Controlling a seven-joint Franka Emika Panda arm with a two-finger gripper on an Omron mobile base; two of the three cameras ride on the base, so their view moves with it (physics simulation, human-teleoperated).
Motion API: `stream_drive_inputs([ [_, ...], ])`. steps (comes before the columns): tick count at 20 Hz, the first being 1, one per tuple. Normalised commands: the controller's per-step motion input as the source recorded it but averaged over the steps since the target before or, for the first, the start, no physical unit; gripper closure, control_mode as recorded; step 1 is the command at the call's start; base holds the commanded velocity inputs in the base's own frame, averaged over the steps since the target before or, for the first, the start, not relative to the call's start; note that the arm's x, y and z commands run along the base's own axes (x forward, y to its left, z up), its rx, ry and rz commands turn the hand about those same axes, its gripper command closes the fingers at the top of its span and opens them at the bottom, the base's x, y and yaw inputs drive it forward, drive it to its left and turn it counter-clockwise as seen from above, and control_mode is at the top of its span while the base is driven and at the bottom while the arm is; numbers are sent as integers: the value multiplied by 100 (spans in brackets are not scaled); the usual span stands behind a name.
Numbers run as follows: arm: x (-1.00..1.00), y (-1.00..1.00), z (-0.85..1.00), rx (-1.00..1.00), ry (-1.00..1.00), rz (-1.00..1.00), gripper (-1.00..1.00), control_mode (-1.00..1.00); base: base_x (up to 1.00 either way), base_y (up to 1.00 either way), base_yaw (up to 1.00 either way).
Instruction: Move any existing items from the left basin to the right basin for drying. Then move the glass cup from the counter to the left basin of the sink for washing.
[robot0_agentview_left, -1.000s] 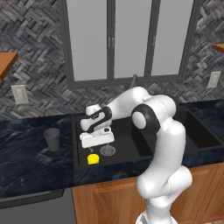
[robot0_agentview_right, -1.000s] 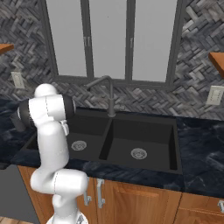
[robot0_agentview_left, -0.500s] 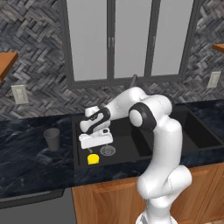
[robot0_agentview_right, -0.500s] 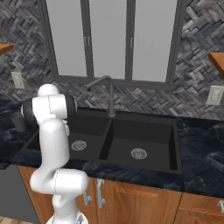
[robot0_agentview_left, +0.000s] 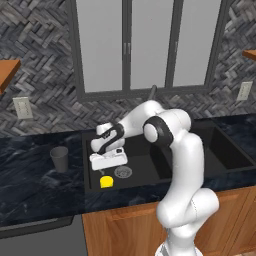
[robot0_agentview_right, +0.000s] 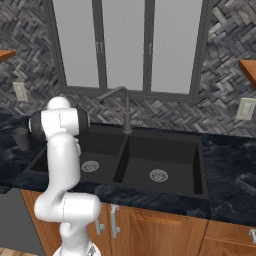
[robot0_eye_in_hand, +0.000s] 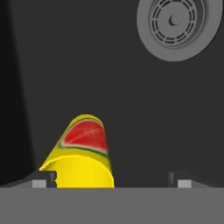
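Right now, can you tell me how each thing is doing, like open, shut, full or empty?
gripper: open, low in the left basin, holding nothing
yellow cup: standing on the left basin floor, not gripped
left basin: holds the yellow cup
right basin: empty
glass cup: upright on the counter
faucet: no water running
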Motion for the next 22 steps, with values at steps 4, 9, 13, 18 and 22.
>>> stream_drive_inputs([
  [4, 19, 14, -15, 0, 1, -2, -100, -100, 0, 0, 0],
  [9, 20, 9, -15, 0, 1, -2, -100, -100, 0, 0, 0],
  [13, 18, 5, -14, 0, 1, -1, -100, -100, 0, 0, 0],
  [18, 2, 0, -5, 0, 0, 0, -100, -100, 0, 0, 0],
  [22, -2, 0, 0, 0, 0, 0, -100, -100, 0, 0, 0],
])
